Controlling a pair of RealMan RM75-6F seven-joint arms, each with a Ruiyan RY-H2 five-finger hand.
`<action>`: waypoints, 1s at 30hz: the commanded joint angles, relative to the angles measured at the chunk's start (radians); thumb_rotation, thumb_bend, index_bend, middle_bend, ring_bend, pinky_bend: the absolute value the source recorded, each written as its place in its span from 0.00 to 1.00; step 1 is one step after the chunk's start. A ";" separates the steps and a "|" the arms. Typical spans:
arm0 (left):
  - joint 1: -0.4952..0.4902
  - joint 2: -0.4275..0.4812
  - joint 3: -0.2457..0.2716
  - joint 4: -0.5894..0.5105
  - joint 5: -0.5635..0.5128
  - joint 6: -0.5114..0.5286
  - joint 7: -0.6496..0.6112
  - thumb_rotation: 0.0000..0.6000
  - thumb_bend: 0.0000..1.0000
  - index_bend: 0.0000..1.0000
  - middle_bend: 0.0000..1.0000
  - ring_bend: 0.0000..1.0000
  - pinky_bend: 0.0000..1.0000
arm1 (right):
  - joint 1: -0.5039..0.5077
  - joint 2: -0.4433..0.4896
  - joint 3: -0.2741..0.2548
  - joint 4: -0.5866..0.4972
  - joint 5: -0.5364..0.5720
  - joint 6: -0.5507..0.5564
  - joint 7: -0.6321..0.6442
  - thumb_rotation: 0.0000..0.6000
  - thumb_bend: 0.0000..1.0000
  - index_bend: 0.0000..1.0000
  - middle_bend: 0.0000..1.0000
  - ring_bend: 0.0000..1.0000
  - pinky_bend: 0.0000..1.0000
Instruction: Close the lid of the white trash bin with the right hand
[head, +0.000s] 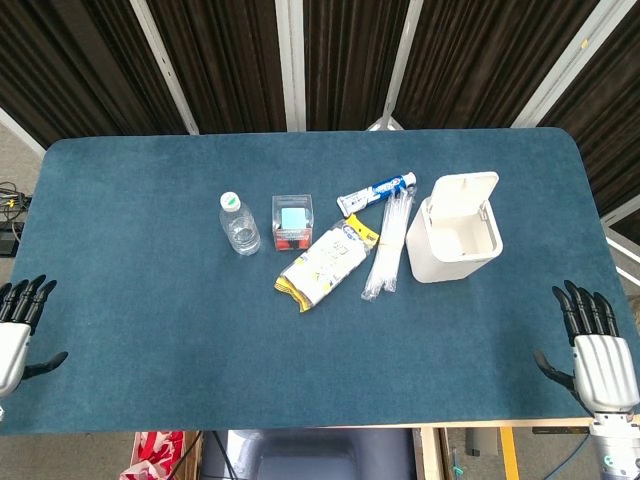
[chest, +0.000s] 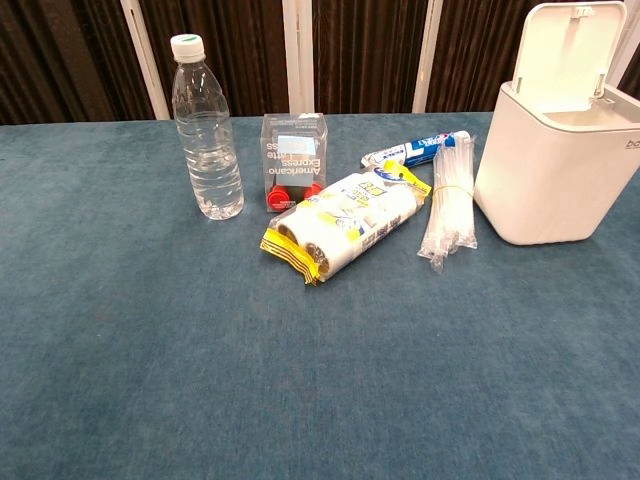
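The white trash bin (head: 452, 240) (chest: 556, 176) stands right of the table's middle, its inside showing. Its lid (head: 465, 190) (chest: 568, 49) is tipped up and back at the far side. My right hand (head: 597, 350) hangs at the table's front right corner, well short of the bin, fingers spread and holding nothing. At the front left edge, my left hand (head: 17, 332) is likewise spread and empty. Neither hand appears in the chest view.
Left of the bin lie a bundle of clear straws (head: 386, 247), a blue-white tube (head: 376, 192), a yellow-white packet (head: 325, 264), a clear box (head: 292, 221) and an upright water bottle (head: 238, 223). Blue cloth covers the table (head: 150, 300).
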 joint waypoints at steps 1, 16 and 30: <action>0.001 0.004 -0.003 -0.001 -0.007 0.000 -0.009 1.00 0.00 0.00 0.00 0.00 0.00 | 0.016 0.023 0.029 -0.042 0.031 -0.017 0.025 1.00 0.27 0.00 0.00 0.00 0.02; -0.009 0.004 -0.007 -0.010 -0.005 -0.012 -0.013 1.00 0.00 0.00 0.00 0.00 0.00 | 0.250 0.197 0.294 -0.223 0.426 -0.343 0.010 1.00 0.75 0.00 0.81 0.93 0.86; -0.019 0.004 -0.012 -0.012 -0.028 -0.039 -0.022 1.00 0.00 0.00 0.00 0.00 0.00 | 0.553 0.246 0.436 -0.140 0.910 -0.642 -0.139 1.00 0.84 0.03 0.82 0.95 0.86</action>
